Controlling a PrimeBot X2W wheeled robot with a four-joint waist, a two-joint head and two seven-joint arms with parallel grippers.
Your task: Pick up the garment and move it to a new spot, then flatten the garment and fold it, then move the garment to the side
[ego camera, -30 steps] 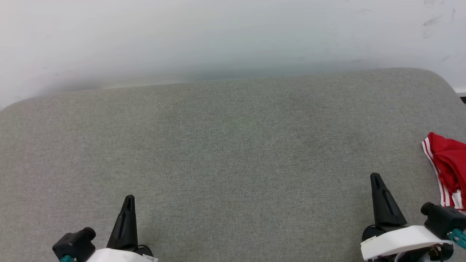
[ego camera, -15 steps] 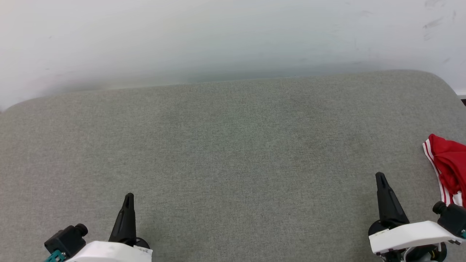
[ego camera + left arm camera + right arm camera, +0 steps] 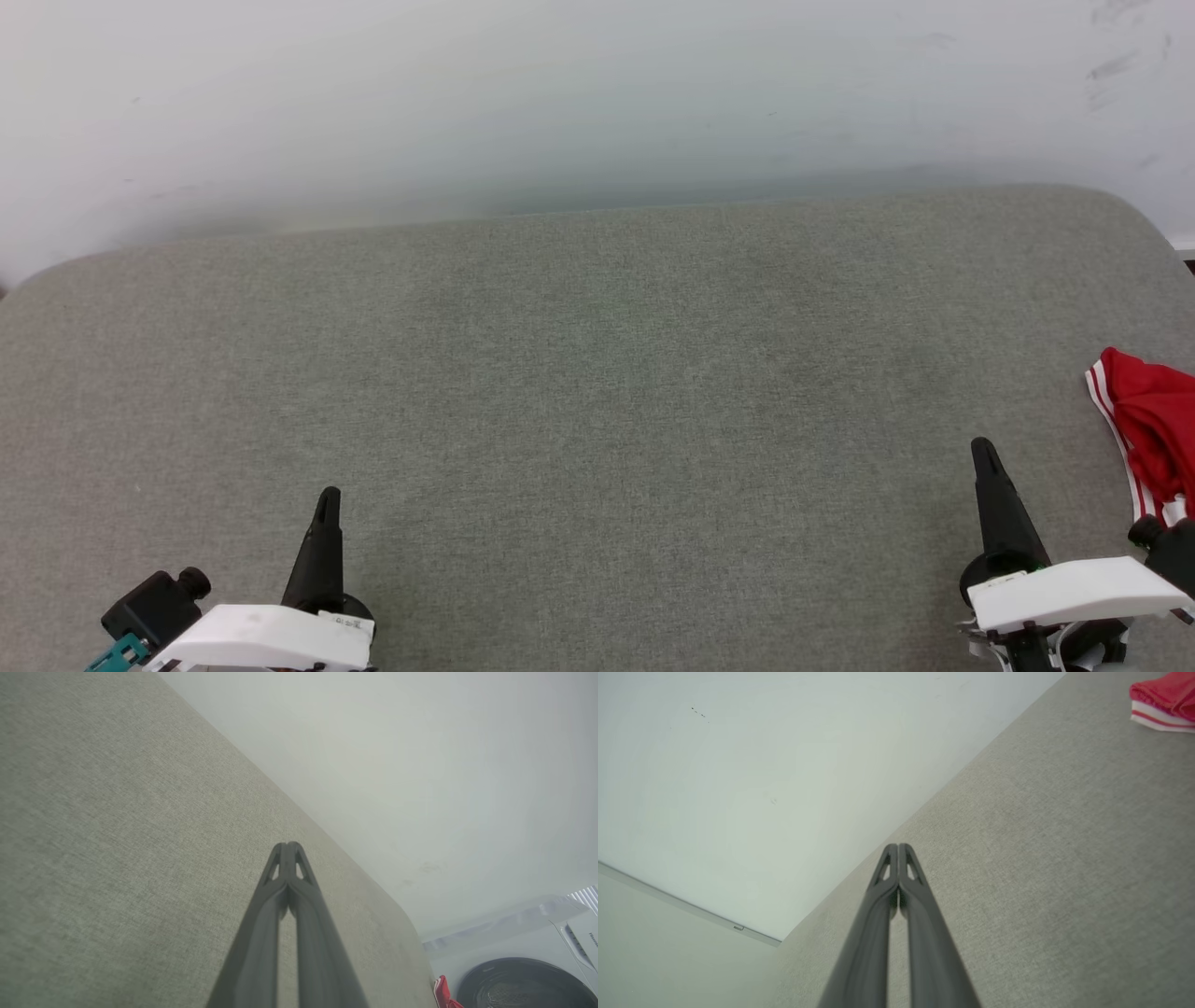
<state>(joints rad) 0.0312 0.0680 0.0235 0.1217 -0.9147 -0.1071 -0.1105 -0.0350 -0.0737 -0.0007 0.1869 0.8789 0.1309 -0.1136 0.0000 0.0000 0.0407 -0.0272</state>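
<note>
You have both arms slowly moving and turning above the surface | left pincer (image 3: 327,495) clenched, empty | right pincer (image 3: 982,446) clenched, empty | garment (image 3: 1153,420) lies bunched at the right edge of the grey upholstered surface (image 3: 597,392), near but apart from the right pincer | arms likely held back so the middle is free for flattening

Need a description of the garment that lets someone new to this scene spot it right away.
Start at the wide grey fabric-covered surface below the white wall and follow it to its right end. There, right of the shut right gripper, the garment lies bunched up. Its bright red cloth with white stripe trim stands out from the plain grey and the black gripper.
</note>
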